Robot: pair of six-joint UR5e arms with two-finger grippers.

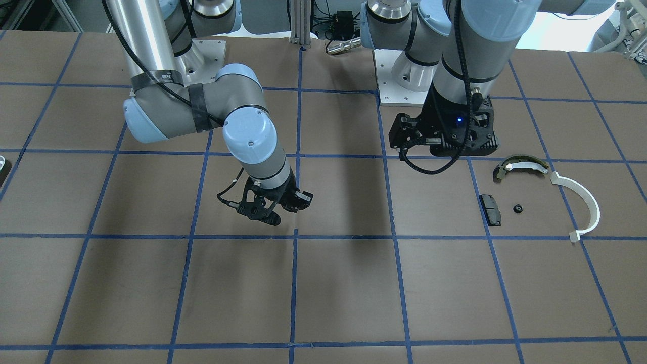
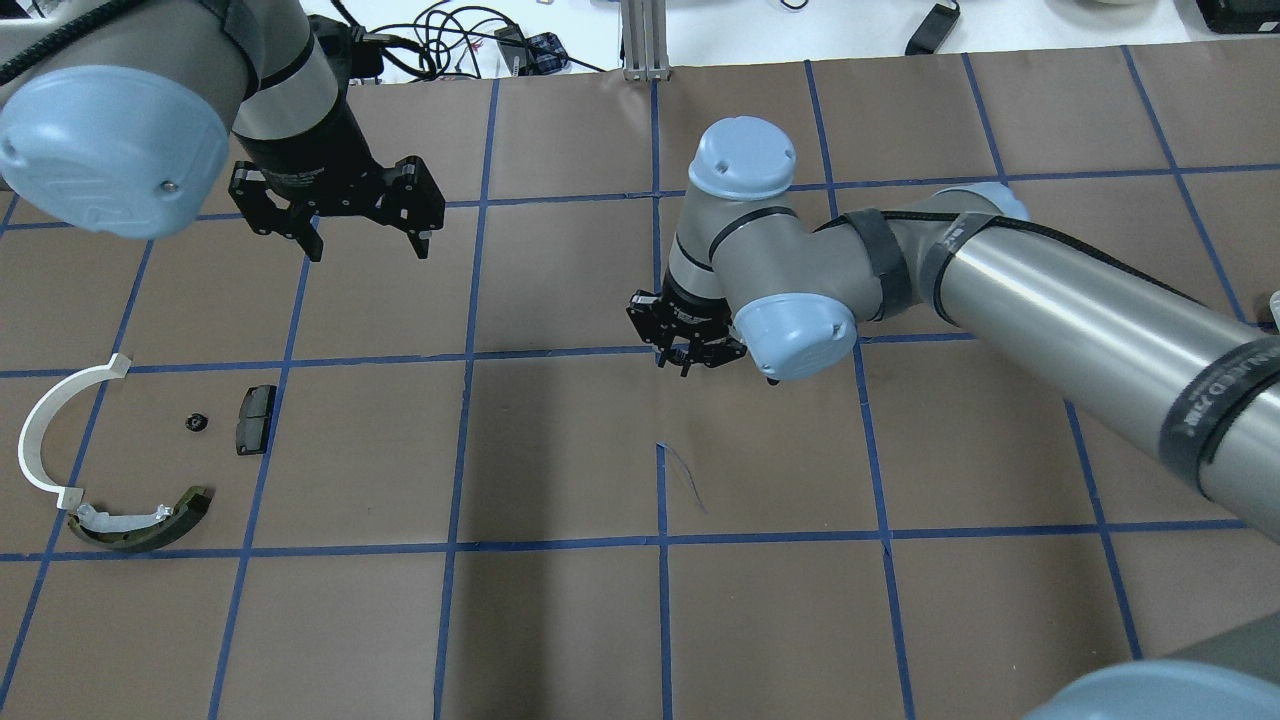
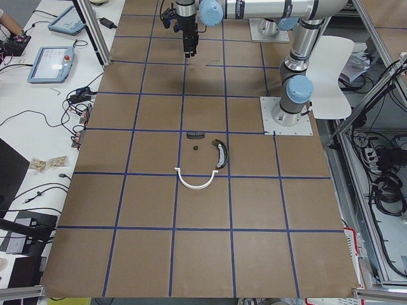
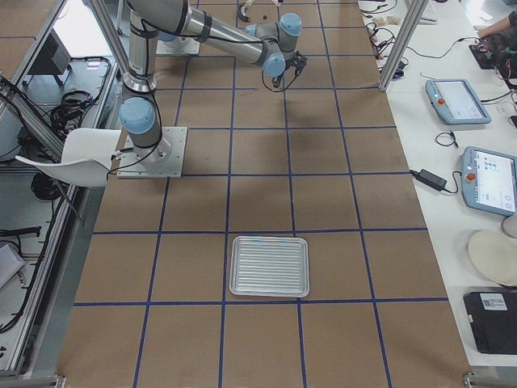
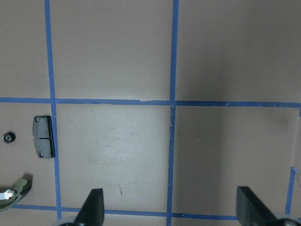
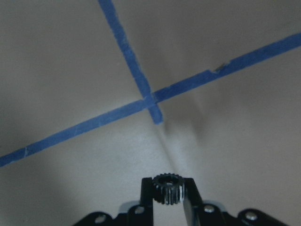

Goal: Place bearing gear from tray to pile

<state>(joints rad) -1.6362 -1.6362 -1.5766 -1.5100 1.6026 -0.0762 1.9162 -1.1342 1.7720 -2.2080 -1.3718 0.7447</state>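
Observation:
My right gripper (image 2: 688, 360) is shut on a small black toothed bearing gear (image 6: 168, 188) and holds it above the table's middle, near a blue tape crossing; it also shows in the front view (image 1: 263, 215). The pile lies at the table's left end: an olive-and-white brake shoe (image 2: 140, 520), a white half-ring arc (image 2: 45, 425), a black pad (image 2: 255, 418) and another small black gear (image 2: 195, 422). My left gripper (image 2: 367, 245) is open and empty, hovering beyond the pile; its fingers (image 5: 94, 207) frame bare table. The ribbed metal tray (image 4: 269, 266) looks empty.
The table is brown paper with a blue tape grid. The tray stands at the table's right end, far from the pile. Tablets and cables (image 4: 456, 101) lie on the side bench beyond the table's far edge.

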